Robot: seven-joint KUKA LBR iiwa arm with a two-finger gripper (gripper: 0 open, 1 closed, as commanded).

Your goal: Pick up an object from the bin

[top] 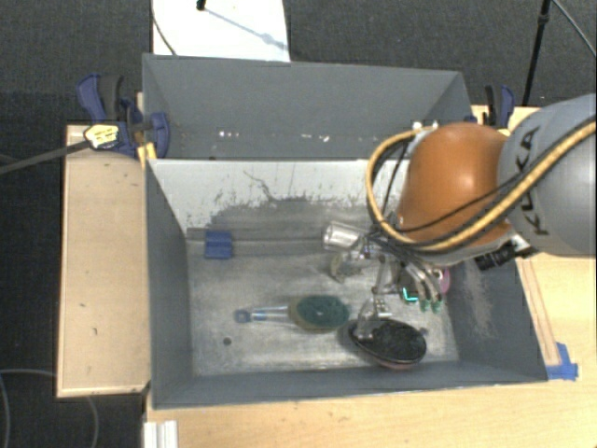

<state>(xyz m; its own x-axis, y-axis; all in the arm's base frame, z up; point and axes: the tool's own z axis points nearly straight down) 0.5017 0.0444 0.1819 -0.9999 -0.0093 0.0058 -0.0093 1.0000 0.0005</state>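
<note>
Lighting: moderate, even, from overhead.
Bin [168,250]: left wall in flat shade, floor paler, small bright specks along the back wall's upper fold.
Arm's orange cover [457,180]: soft broad highlight on top.
Silvery piece [340,237] near the back wall: bright glint.
Dark oval object [392,343] at front: faint sheen, thin shadow beneath.
</note>
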